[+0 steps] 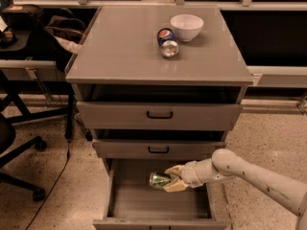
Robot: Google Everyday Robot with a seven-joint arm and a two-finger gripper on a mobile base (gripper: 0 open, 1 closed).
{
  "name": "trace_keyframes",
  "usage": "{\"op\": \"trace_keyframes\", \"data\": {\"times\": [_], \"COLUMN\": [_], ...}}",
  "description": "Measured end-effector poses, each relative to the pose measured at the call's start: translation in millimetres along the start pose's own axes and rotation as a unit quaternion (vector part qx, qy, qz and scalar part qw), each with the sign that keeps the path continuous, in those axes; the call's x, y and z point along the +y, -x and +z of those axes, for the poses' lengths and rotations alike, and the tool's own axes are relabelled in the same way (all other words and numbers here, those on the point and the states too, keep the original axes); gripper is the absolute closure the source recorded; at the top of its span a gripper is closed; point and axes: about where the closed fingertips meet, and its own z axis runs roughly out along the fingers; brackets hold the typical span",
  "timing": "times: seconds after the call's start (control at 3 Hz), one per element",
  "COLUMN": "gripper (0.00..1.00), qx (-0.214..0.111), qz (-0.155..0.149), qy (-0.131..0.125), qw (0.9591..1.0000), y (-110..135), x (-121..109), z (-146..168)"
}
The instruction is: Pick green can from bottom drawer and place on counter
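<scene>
The green can (159,179) lies on its side inside the open bottom drawer (129,202), its silver end facing left. My gripper (171,178) reaches in from the right, and its fingers (174,186) sit above and below the can's right part, closed on it. The can looks held slightly above the drawer floor. The counter (120,47) is the grey glossy top of the cabinet above.
A blue-and-red can (167,42) lies on its side on the counter beside a white bowl (186,27). Two shallower drawers with black handles (159,115) are partly pulled out above the bottom drawer. An office chair (9,143) and a desk stand at the left.
</scene>
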Motion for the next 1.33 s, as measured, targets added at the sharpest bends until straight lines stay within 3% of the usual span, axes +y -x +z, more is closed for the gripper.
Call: {"op": "trace_keyframes", "data": {"times": [0.33,0.67,1.33], "gripper": [1.00,1.00,1.00], "qx": [0.000,0.000,-0.003], "qz": [0.000,-0.010,-0.054], "qy": [0.000,0.004,0.000], "qw": [1.0000,0.9999,0.9985], "y": [0.0,20.0,91.1], "x": [0.0,10.9,48.5], "z": [0.0,-18.1,-87.5]}}
